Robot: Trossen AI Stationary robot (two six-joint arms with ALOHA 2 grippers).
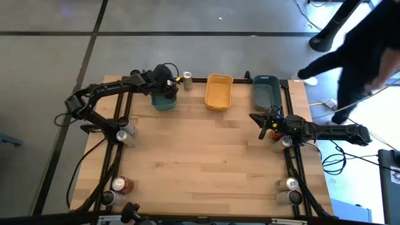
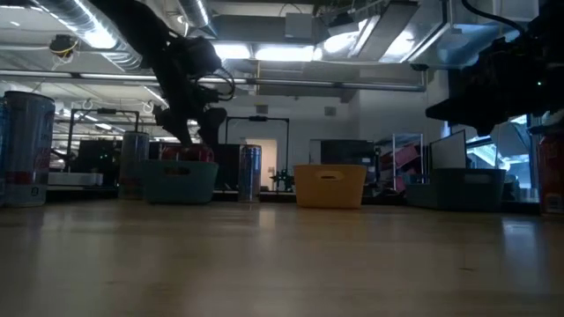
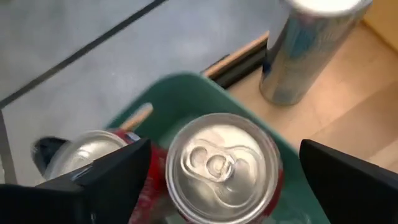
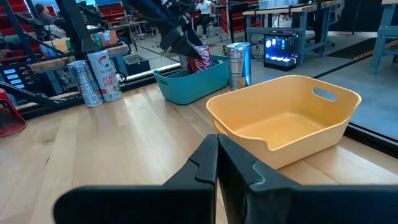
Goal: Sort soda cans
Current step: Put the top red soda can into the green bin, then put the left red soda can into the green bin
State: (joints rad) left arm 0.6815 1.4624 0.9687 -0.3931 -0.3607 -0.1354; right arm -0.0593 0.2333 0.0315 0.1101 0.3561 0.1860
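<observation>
A teal tray (image 1: 165,102) stands at the table's far left. In it stands a red soda can with a silver top (image 3: 221,165), and a second red can (image 3: 93,152) is beside it. My left gripper (image 3: 225,149) hangs open over the tray, one finger on each side of the upright can with a gap to each. A silver-blue can (image 3: 305,50) stands on the table just beyond the tray, toward the yellow tray. My right gripper (image 4: 217,140) is shut, level, and waits at the table's right side (image 1: 259,119).
A yellow tray (image 1: 219,90) and a grey-blue tray (image 1: 265,92) stand along the far edge. Cans stand at the left edge (image 1: 125,132), near left corner (image 1: 119,184), right edge (image 1: 285,141) and near right corner (image 1: 290,185). A person (image 1: 356,50) moves beyond the far right corner.
</observation>
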